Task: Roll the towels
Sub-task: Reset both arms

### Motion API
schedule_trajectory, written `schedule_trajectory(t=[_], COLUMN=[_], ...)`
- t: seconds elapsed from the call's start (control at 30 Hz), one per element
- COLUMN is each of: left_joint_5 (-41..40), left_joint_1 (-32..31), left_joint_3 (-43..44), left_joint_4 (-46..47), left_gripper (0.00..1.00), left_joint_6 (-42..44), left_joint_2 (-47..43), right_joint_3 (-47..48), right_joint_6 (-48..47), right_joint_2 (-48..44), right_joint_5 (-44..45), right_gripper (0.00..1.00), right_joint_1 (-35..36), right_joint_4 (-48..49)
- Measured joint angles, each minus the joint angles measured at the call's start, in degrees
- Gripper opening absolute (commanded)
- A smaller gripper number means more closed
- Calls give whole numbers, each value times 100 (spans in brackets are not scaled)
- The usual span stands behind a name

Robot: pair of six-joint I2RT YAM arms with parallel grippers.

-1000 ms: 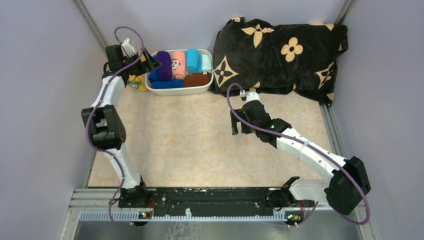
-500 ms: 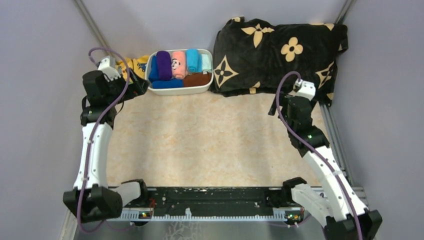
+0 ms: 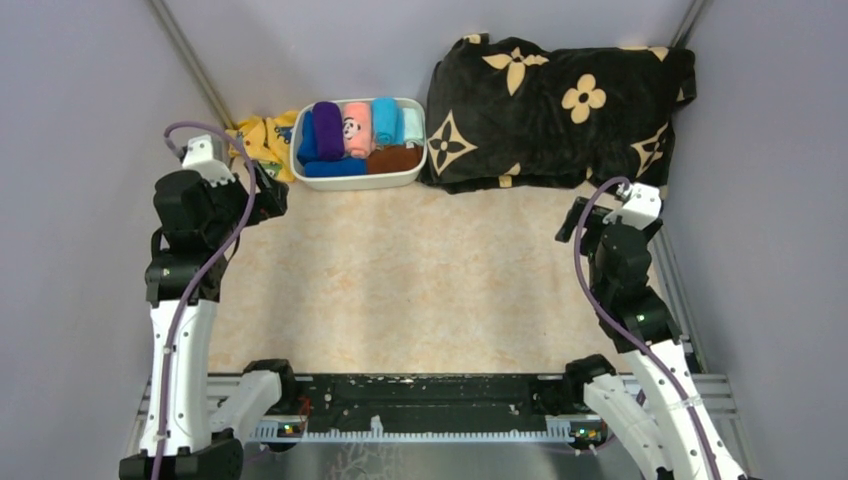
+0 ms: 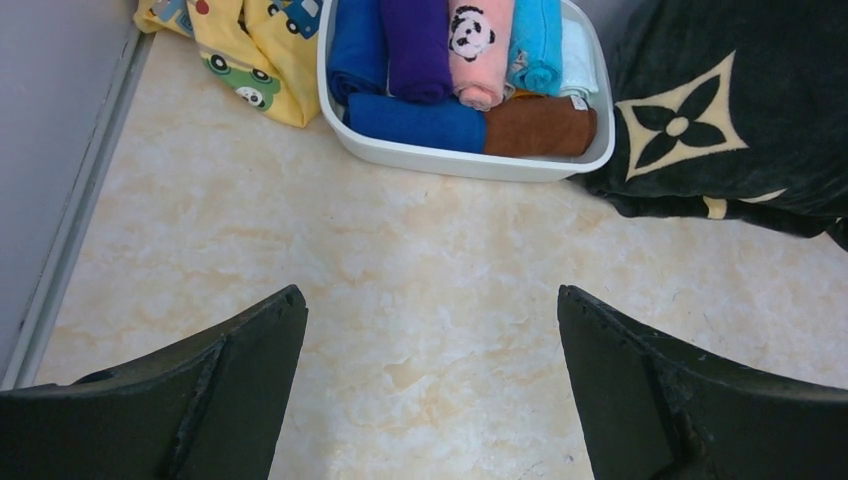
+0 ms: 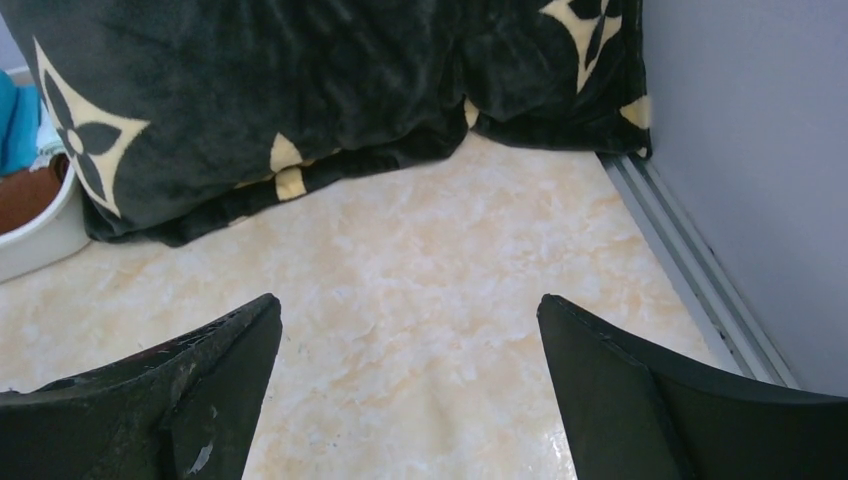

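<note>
Wide-spread, empty left fingers (image 4: 240, 400) above surface (image 4: 420, 270). Parted, empty right fingers (image 5: 190, 400) near blanket (image 5: 300, 100) edge. Farther out, purple towel (image 4: 417, 50) and pink towel (image 4: 477, 55) side by side in white tub (image 4: 470, 162), touching, seemingly rolled. Yellow cloth (image 4: 265, 55) just beside tub.

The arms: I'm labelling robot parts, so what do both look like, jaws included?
Both the left arm and right arm have white link shells, black joint housings and a purple cable running along each. The left gripper and right gripper have matte black, wedge-shaped jaws; the right's show light scuffs.
</note>
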Motion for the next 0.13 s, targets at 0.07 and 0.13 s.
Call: schedule_trajectory(t=[0.07, 0.13], left_joint_5=[-2, 7], left_joint_1=[-22, -35], left_joint_3=[-55, -168], left_joint_4=[0, -4], left_gripper=[100, 100], left_joint_6=[-2, -22], left_joint_2=[-35, -63], right_joint_3=[-63, -83], right_joint_6=[13, 46], right_joint_2=[-17, -26], right_joint_5=[-35, -76], right_gripper=[99, 99], right_joint_1=[0, 0], right_joint_4=[-7, -31])
